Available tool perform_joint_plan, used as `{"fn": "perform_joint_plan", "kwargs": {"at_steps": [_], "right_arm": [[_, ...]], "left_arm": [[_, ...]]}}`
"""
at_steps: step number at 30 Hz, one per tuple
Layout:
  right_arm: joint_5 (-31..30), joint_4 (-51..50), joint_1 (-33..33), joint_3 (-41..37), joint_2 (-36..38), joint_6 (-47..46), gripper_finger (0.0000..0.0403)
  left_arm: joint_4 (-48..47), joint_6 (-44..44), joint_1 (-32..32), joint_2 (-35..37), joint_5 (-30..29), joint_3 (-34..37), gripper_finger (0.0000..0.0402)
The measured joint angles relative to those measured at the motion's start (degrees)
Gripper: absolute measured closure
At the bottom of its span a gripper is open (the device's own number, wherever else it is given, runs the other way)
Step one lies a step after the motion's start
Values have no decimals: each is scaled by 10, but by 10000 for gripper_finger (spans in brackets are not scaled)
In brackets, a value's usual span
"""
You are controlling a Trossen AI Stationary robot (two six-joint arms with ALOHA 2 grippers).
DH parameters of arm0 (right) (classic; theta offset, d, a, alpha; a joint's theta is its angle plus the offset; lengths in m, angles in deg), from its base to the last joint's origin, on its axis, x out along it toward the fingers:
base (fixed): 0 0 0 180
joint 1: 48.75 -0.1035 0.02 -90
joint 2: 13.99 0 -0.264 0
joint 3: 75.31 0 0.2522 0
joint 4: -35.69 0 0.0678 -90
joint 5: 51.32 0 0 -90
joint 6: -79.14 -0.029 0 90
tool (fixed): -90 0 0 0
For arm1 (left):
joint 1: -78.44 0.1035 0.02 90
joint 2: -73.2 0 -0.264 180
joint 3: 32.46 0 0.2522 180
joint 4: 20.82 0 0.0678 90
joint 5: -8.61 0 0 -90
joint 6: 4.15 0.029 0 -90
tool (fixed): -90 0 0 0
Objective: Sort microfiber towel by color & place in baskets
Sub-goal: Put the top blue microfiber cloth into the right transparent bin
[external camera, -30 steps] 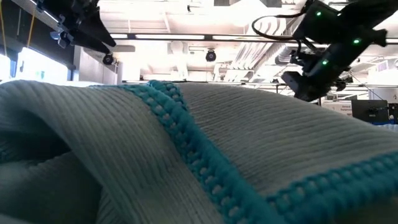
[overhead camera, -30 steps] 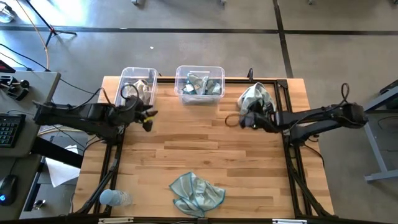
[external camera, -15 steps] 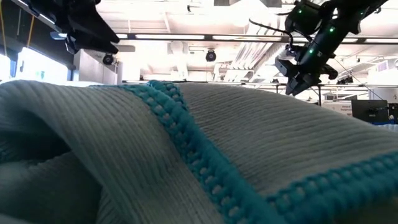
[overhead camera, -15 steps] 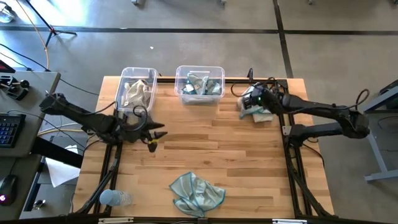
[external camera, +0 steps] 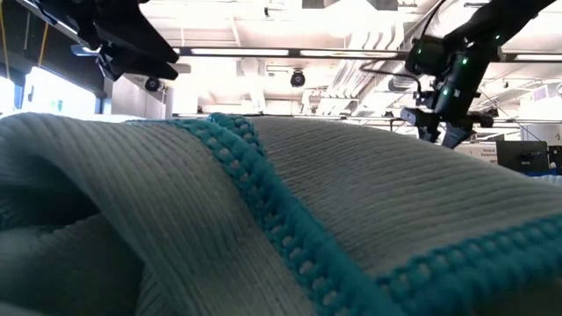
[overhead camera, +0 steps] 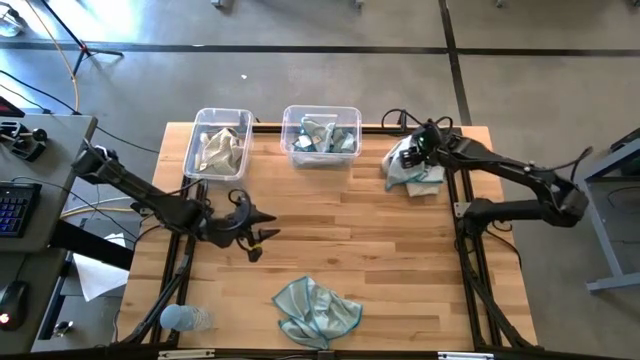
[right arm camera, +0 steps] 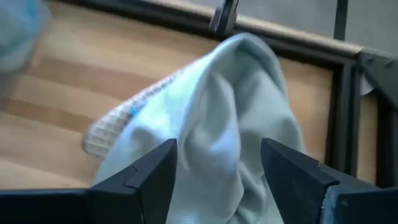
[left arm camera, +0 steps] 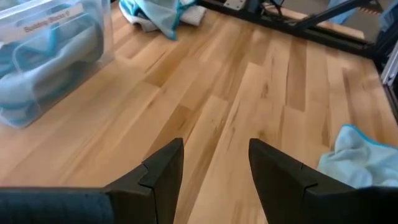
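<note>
Your left gripper (overhead camera: 256, 228) well above the table at mid-left, fingers parted, your right gripper (overhead camera: 413, 152) far right, fingers parted

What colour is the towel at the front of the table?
Pale teal-blue towel, seen best in the high view.

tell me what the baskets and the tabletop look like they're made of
Baskets: clear, glossy plastic by the look, since the towels inside show through the walls. Tabletop: pale wood in butcher-block strips with visible grain, smooth and probably sealed.
</note>
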Motion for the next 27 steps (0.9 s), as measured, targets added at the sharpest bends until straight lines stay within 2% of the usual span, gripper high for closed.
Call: {"fn": "perform_joint_plan", "kwargs": {"at_steps": [12,16,20,25,27], "right_arm": [[9,15,31,0,-150,36,174],[19,19,41,2,-188,46,188],[35,26,42,2,-201,65,244],[40,21,42,-1,-174,77,364],[39,10,43,-2,-156,85,389]], "left_arm": [[44,-2,-2,-46,20,0,232],[45,-2,-4,-46,21,0,232],[45,-1,-4,-46,20,0,232],[45,-1,-4,-46,18,0,232],[45,-1,-4,-46,18,0,232]]}}
